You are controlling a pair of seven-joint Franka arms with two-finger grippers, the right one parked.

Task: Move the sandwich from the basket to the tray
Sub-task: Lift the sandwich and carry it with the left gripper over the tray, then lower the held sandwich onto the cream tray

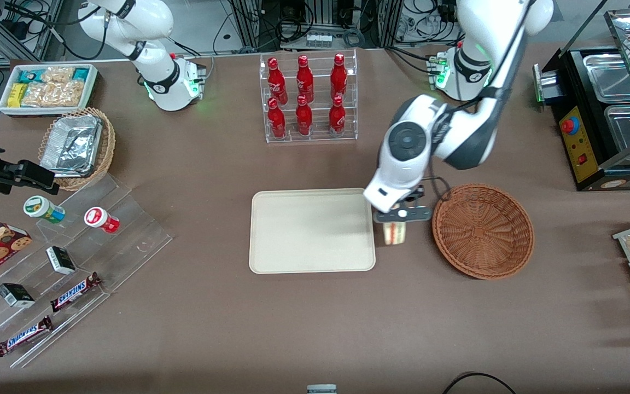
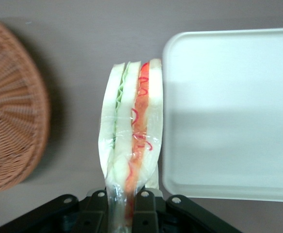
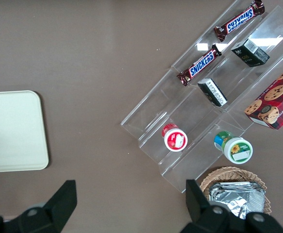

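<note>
The sandwich hangs clamped in the gripper, clear of the basket and just beside the tray, over the bare table in the gap between the 2. In the left wrist view its wrapped wedge points away from the fingers, with the red-orange layer nearest the tray's rim and the green layer nearest the basket. The claw is clenched on the wrapped end of the sandwich.

The step in hand looks like the carry across to the tray. To do it well, the sandwich should probably travel on over the tray's rim, high enough that its hanging tip does not catch the raised edge, and reach the tray's bare middle before being lowered and released. Letting go now would likely drop it on the table or on the rim.

The tray holds nothing, so nothing stands in the way there. The rack of 6 red bottles stands farther from the front camera than the tray, well apart from it. The stepped clear stand with snack bars lies toward the parked arm's end of the table from the tray.
</note>
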